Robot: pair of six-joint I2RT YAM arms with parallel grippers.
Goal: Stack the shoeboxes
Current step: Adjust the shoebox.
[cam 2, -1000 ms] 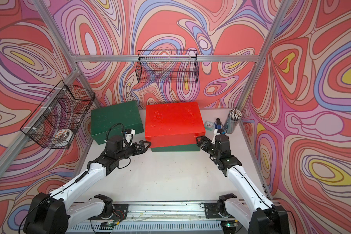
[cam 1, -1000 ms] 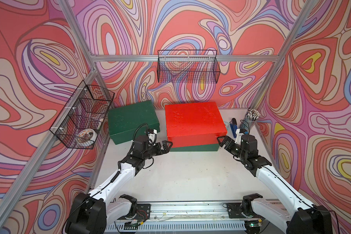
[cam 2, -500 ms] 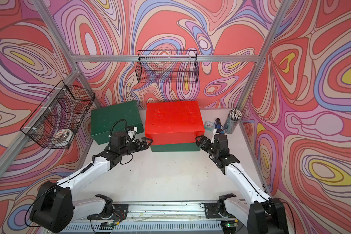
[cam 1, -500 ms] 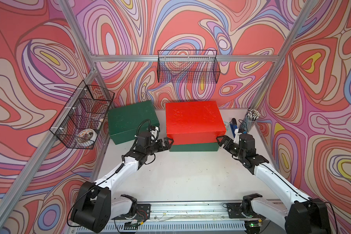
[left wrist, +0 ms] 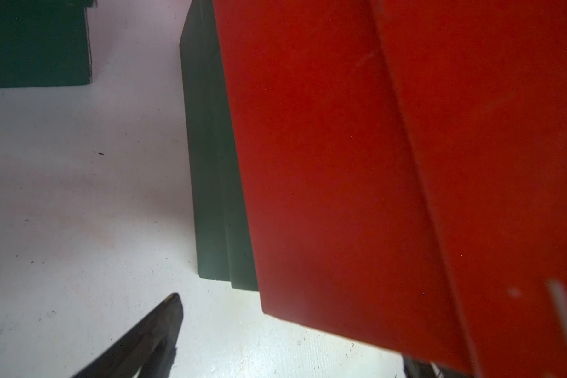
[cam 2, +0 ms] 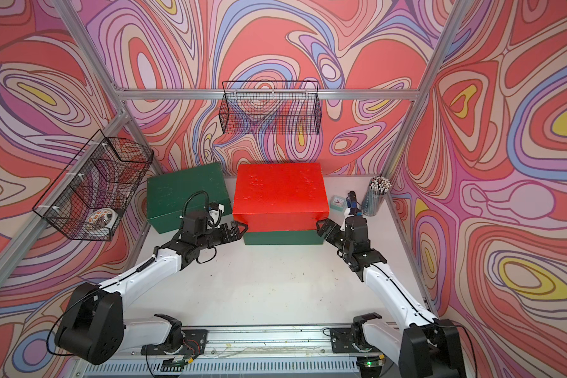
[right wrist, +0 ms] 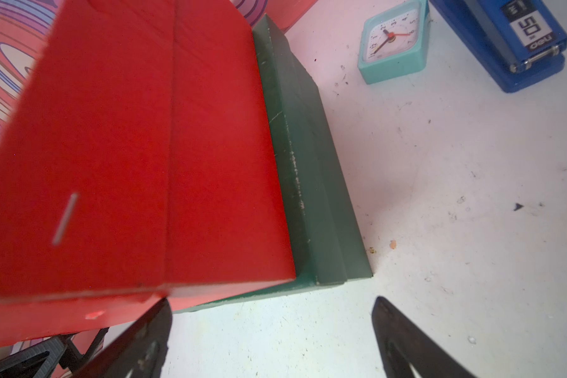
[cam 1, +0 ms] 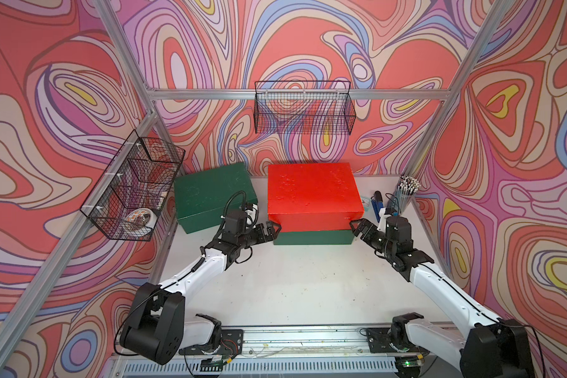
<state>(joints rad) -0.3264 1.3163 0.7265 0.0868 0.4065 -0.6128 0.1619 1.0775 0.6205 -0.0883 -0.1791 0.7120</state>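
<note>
Left gripper: my left gripper (cam 1: 273, 229) stood with its jaws spread wide and nothing between them, just beside the left front corner of the red shoebox (cam 1: 311, 193).
Right gripper: my right gripper (cam 1: 357, 228) was also spread wide and empty, just beside the right front corner of the same box.
Change: within the last second my left arm moved only a little beside that corner. My right gripper hardly moved.
Red shoebox: it rested on the lower green shoebox (cam 1: 311, 237) at the rear centre of the table and shifted back a little.
Second green shoebox: it sat alone on the table (cam 1: 210, 196), left of the stack and apart from it.
Task status: two of the three boxes were stacked, and the second green shoebox was not yet on the stack.
Assessment: with both grippers flanking the stack, I judged that I was set to square or steady it.
</note>
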